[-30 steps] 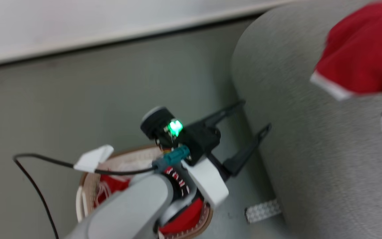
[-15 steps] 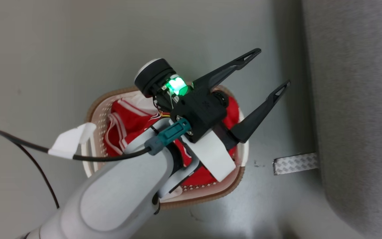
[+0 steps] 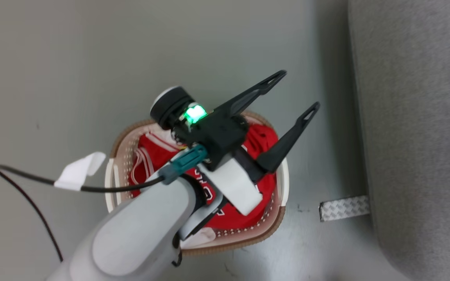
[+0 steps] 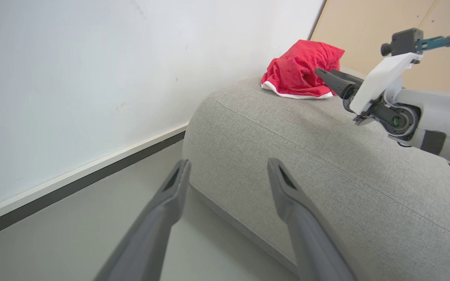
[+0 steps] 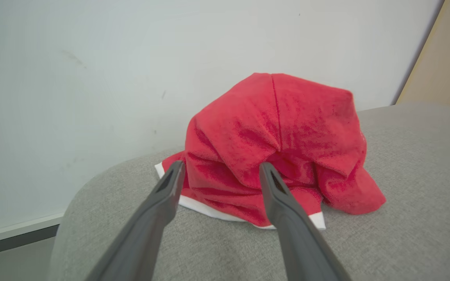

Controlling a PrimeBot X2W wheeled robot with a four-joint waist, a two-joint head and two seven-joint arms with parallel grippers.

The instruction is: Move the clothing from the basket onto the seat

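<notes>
In the head view, the left gripper [image 3: 298, 89] hangs over the basket [image 3: 109, 187] at the centre of the frame. Its two dark fingers are spread wide and empty, pointing to the upper right. The basket stands on the grey floor [image 3: 53, 78] and holds a red jersey [image 3: 262, 140]; part of its lettering shows beside the pale forearm (too little to read). A green light [image 3: 194, 113] glows on the wrist. A black cable [image 3: 25, 177] with a white tag [image 3: 78, 171] trails to the left edge. The seat [image 3: 416, 117] fills the right side, near the basket but apart from it. A patterned strip [image 3: 344, 208] lies on the floor against the base of the seat.

In the right wrist view, the right gripper [image 5: 221, 168] points up from the bottom edge, jaws apart and gripping nothing. Just past the fingertips, a plain red garment [image 5: 279, 132] with white trim lies bunched on the seat in mid frame; whether the tips touch it I cannot tell. A white wall [image 5: 92, 58] stands behind it.

In the left wrist view, the left gripper's open fingers frame the rounded end of the seat. The red garment sits on top of the seat, upper right, with the right gripper's dark fingers reaching it from the right. A dark baseboard [image 4: 72, 185] runs along the foot of the wall at lower left.
</notes>
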